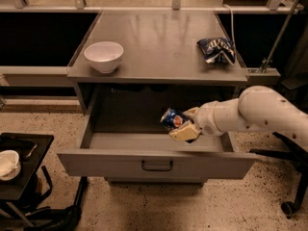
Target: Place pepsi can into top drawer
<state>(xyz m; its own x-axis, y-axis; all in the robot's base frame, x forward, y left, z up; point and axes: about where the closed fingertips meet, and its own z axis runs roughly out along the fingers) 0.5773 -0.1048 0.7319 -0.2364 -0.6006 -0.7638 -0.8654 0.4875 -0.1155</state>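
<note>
The pepsi can (172, 119), dark blue with a round logo, is tilted inside the open top drawer (156, 163), a little above its floor. My gripper (185, 126) is shut on the can, reaching in from the right on a white arm (255, 112). The drawer is pulled fully out; its grey front panel carries a dark bar handle (157, 166) at the centre.
A white bowl (103, 56) stands on the cabinet top at the left. A wrinkly blue-and-white snack bag (216, 48) lies at the top's right. A black side table (19, 174) with a white cup stands at the lower left. A chair base (288, 182) is at the right.
</note>
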